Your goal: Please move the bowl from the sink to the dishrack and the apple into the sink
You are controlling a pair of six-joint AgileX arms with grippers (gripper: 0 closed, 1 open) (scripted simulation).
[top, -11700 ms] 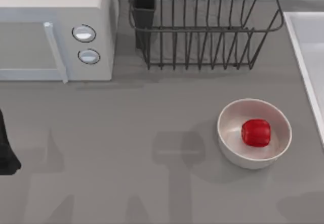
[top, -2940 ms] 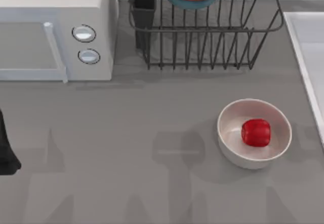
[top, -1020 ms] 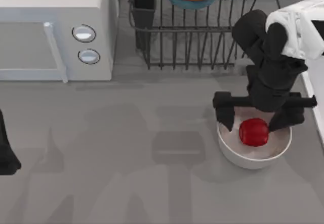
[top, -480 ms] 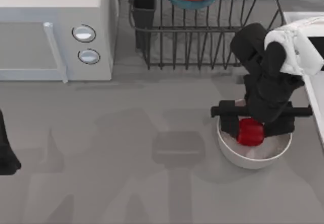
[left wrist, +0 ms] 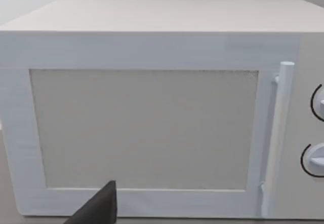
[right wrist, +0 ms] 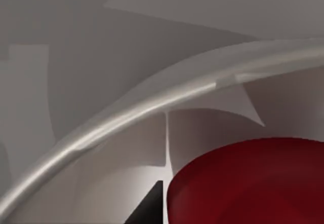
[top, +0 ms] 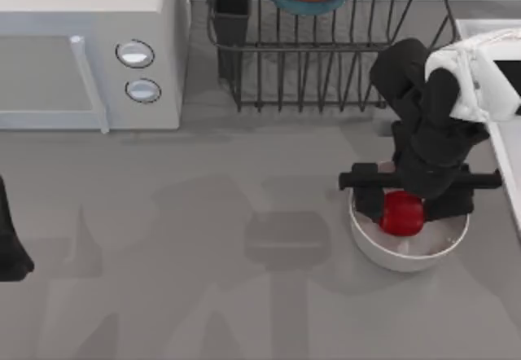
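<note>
Sitting in the white bowl (top: 407, 250), the apple (top: 402, 212) (right tool (top: 413, 207) clenched around it).

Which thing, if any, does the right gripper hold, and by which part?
It cannot be told. The right gripper sits down around the apple in the white bowl, a finger on either side.

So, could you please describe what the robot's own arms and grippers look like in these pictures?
The right arm has a white segment running into a bulky matte black wrist; its right gripper is black too, with a flat horizontal crossbar carrying two blocky black fingers. The left arm is a dark black shape at the table's left edge, its left gripper showing a black wedge-shaped fingertip. No cables or markings are visible.
</note>
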